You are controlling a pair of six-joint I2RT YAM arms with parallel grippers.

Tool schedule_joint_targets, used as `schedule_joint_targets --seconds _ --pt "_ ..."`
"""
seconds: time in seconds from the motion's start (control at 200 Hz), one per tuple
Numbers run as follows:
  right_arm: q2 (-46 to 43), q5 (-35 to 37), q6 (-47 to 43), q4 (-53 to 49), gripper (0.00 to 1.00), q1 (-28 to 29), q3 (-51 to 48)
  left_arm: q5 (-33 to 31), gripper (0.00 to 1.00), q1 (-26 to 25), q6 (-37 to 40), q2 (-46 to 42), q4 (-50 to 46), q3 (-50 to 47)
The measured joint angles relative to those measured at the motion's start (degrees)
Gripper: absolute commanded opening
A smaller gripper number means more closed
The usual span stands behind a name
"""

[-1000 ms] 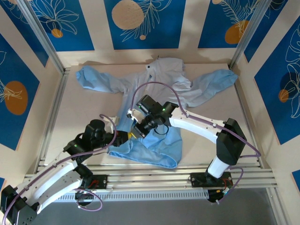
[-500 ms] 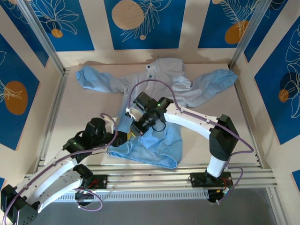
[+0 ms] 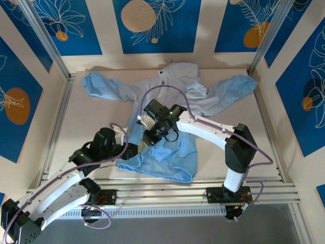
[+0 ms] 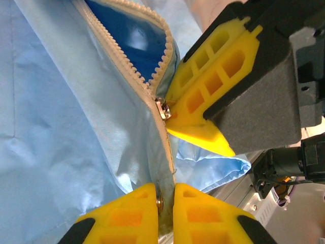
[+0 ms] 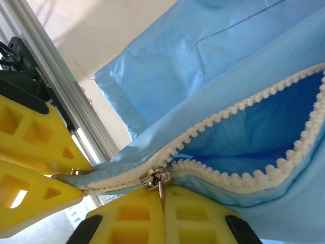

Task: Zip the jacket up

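Left wrist view: the left gripper [image 4: 166, 203] pinches the hem end of the pale zipper [image 4: 127, 61] on the thin light-blue fabric jacket [image 4: 51, 112]. Right wrist view adds what that hides (the right gripper [image 5: 163, 216] clamped on the pull tab of the small metal slider [image 5: 155, 178]). Top external: the jacket lies lengthwise on the beige table [image 3: 91, 122], hem toward the bases, hood away, sleeves spread sideways.

**One high, two close**

The top camera looks down from the near edge over the surface [image 3: 91, 122]. Wrist cameras sit close behind the left end effector [image 4: 166, 190] and right end effector [image 5: 163, 195], facing each other, sharing the zipper slider [image 4: 163, 108] of the jacket [image 4: 51, 101].
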Motion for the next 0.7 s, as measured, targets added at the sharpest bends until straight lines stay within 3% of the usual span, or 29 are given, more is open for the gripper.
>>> schedule_joint_targets --seconds 0.39,0.7 --pt "0.0 2.5 -0.3 1.1 0.0 -4.3 3.1 -2.9 0.0 0.0 2.3 -1.7 -7.7 6.4" --pt "0.0 3.7 -1.6 0.4 0.0 -4.6 5.9 -4.8 0.0 0.0 3.6 -1.8 -12.3 10.5"
